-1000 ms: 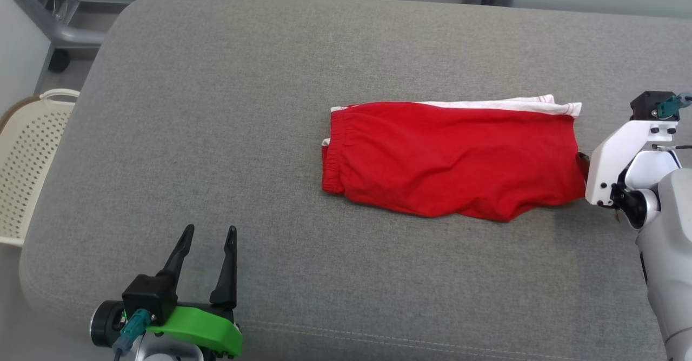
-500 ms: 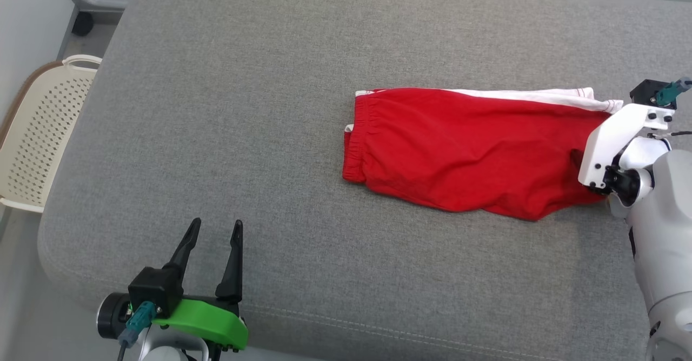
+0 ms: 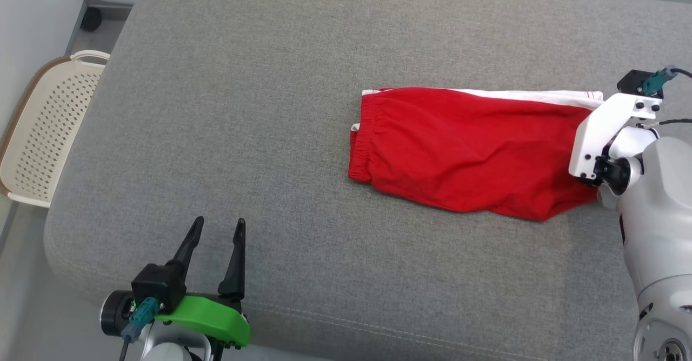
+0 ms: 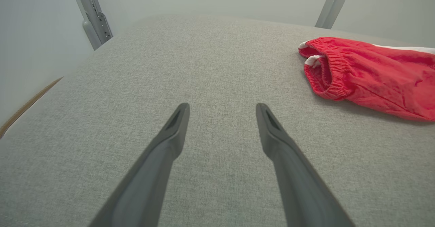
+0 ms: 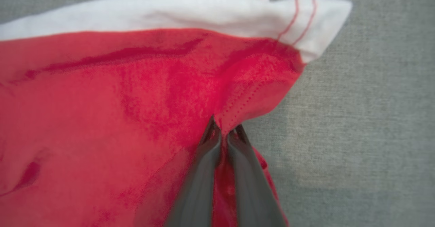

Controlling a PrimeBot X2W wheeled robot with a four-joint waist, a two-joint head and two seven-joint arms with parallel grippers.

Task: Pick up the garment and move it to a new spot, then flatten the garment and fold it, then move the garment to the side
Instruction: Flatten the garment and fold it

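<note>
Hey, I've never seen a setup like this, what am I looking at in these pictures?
This is a wheeled robot with two arms, each ending in a two-fingered gripper. One picture looks down from its head; two look along each wrist's fingers. On the grey fabric cushion lie red shorts with a white stripe. The right gripper is shut on their hem; the left gripper is open, holding nothing. A cream perforated basket stands beside the cushion.

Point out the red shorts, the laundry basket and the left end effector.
red shorts (image 3: pixel 465 155), head view, middle of the red cloth
laundry basket (image 3: pixel 48 134), head view, perforated wall
left end effector (image 3: pixel 220 220), head view, midway between fingertips
</note>
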